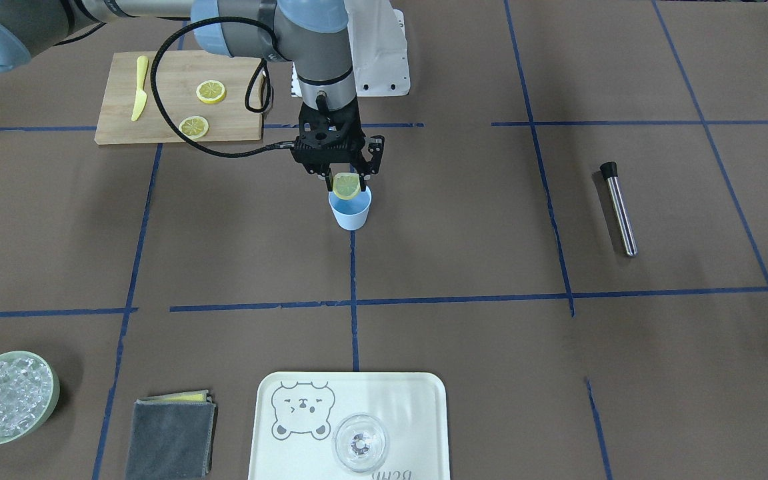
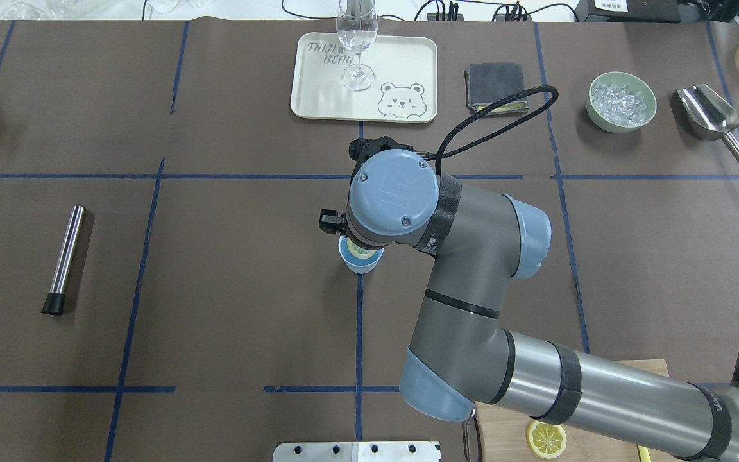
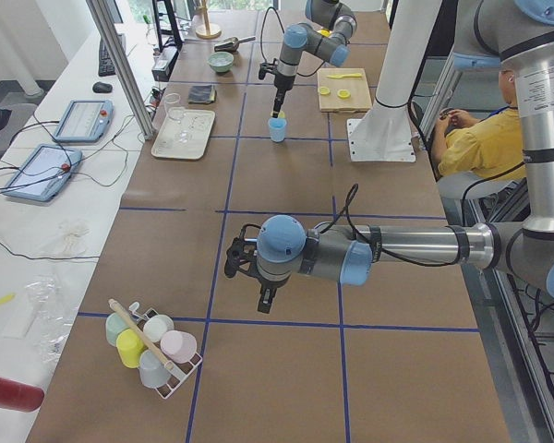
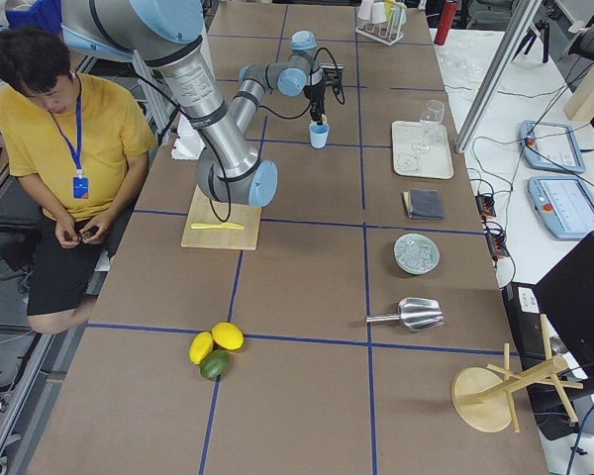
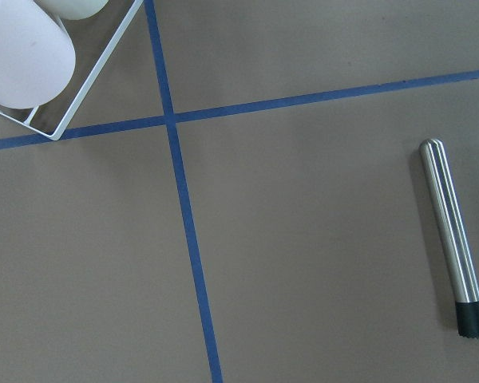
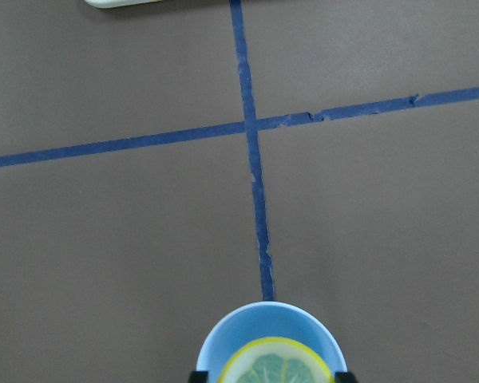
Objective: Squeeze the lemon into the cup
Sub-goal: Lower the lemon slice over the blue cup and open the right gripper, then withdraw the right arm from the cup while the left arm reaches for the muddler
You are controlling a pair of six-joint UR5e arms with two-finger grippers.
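For a clean squeeze I should hold the thin round yellow lemon slice [image 1: 346,186] centred over the mouth of the small light blue tapered cup [image 1: 351,212] just below, then press evenly so the juice falls inside. My right jaws are narrowed onto the slice, pinching its rind. My left jaws are wide open.

The right arm [image 2: 466,256] reaches to the middle of the bench [image 1: 464,233] with its elbow bent and its wrist vertical. The right tool [image 1: 347,178] points straight down, fingers pinched on the lemon [image 1: 346,187]. The left arm [image 3: 397,247] stretches level and low over the bench. The left tool [image 3: 267,300] points down, and its fingers are wide apart.
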